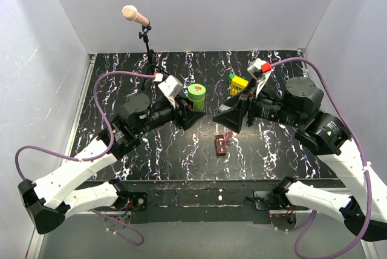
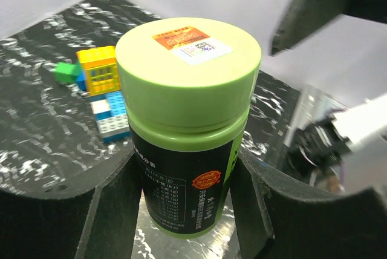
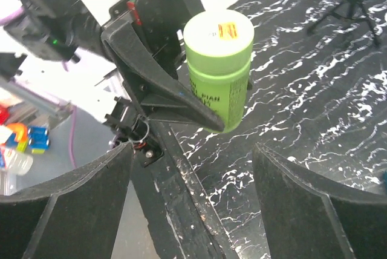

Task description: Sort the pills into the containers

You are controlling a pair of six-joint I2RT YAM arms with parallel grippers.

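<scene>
Currently on my screens:

- Green bottle (image 2: 187, 132): lid on, upright, clamped between the fingers of the left gripper (image 1: 193, 112). Its base is clear of the worktop (image 1: 115, 83).
- Right gripper (image 3: 193, 168): jaws spread wide, empty, facing the bottle.
- Red-brown box (image 1: 222, 144): lies on the worktop nearer the arm bases, apart from both grippers.
- Toy brick stack (image 1: 239, 81): behind the right gripper.

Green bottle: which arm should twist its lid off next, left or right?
Right. The left jaws are busy gripping the green bottle around its body, lid on. The right jaws are open, empty and facing the bottle, so they could probably reach the lid.
</scene>
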